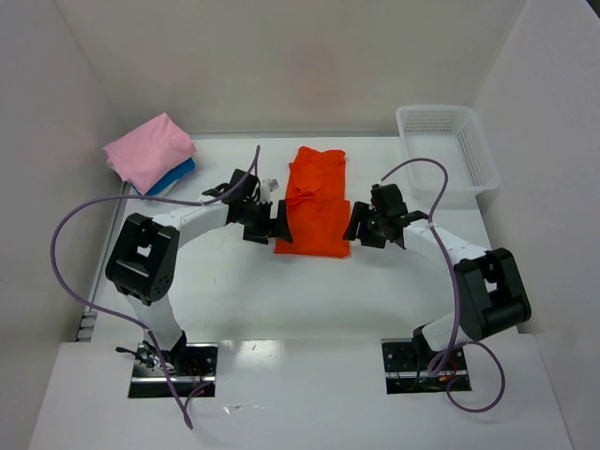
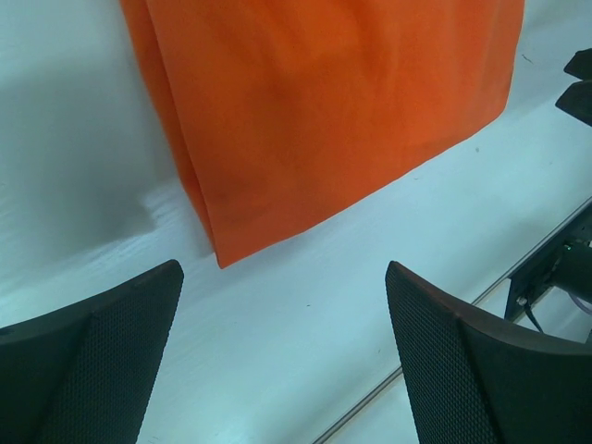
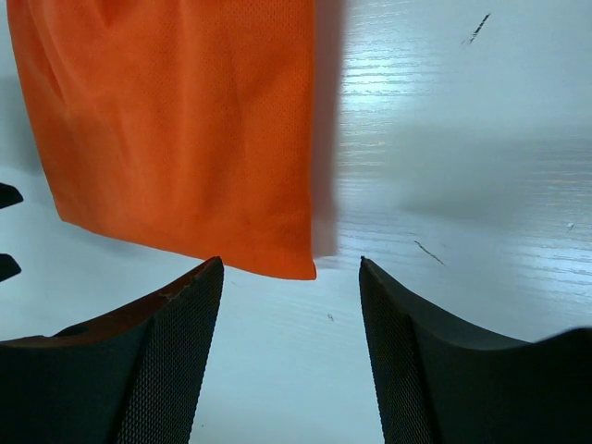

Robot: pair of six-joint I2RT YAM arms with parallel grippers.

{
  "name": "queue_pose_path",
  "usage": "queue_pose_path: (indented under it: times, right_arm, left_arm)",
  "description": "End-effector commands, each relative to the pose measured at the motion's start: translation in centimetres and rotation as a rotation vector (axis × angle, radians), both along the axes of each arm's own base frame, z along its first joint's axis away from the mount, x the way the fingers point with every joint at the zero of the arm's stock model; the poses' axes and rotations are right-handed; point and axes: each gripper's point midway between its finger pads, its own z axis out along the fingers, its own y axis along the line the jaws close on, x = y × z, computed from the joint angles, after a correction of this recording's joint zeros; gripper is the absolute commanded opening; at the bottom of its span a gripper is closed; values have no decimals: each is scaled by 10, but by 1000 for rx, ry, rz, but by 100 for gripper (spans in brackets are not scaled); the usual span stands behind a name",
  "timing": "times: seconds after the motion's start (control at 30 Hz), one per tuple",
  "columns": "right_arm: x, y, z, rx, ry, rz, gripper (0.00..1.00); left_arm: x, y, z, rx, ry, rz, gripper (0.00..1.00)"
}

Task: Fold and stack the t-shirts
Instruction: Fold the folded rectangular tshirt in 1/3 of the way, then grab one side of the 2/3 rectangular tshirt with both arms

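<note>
Over the middle of the counter (image 1: pixel 309 300), seen from above, the orange t-shirt (image 1: pixel 314 202) lies flat as a narrow strip whose near half looks doubled over. The pink t-shirt (image 1: pixel 148 150) sits folded on the blue t-shirt (image 1: pixel 176 175) at the far left corner, and a white basket (image 1: pixel 480 155) stands at the far right corner. The left end effector (image 1: pixel 279 226) flanks the near left corner of the orange cloth and the right end effector (image 1: pixel 355 225) flanks the near right corner, both low. From the left wrist, the fingers (image 2: pixel 102 361) are spread wide with only bare counter between them, the layered corner lying just ahead. From the right wrist, the fingers (image 3: pixel 157 361) are likewise apart and pinch nothing, the orange corner just beyond their tips. The fold looks nearly done, so the next grasp should probably catch every layer at matching corners. It should then lift evenly and keep the edges square before carrying the bundle toward the pink-and-blue stack.
</note>
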Motion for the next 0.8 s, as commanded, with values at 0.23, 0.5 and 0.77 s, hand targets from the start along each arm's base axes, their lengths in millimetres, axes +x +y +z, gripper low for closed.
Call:
queue_pose_path:
  times: [0.23, 0.5, 0.77]
  right_arm:
    - [-5, 32, -19, 42, 46, 60, 68]
    - [-1, 31, -28, 17, 62, 47, 68]
    - [2, 32, -36, 18, 72, 38, 58]
  left_arm:
    - [-16, -12, -26, 7, 86, -22, 96]
    - [-17, -9, -36, 25, 100, -16, 91]
    - [-14, -12, -43, 19, 106, -20, 72]
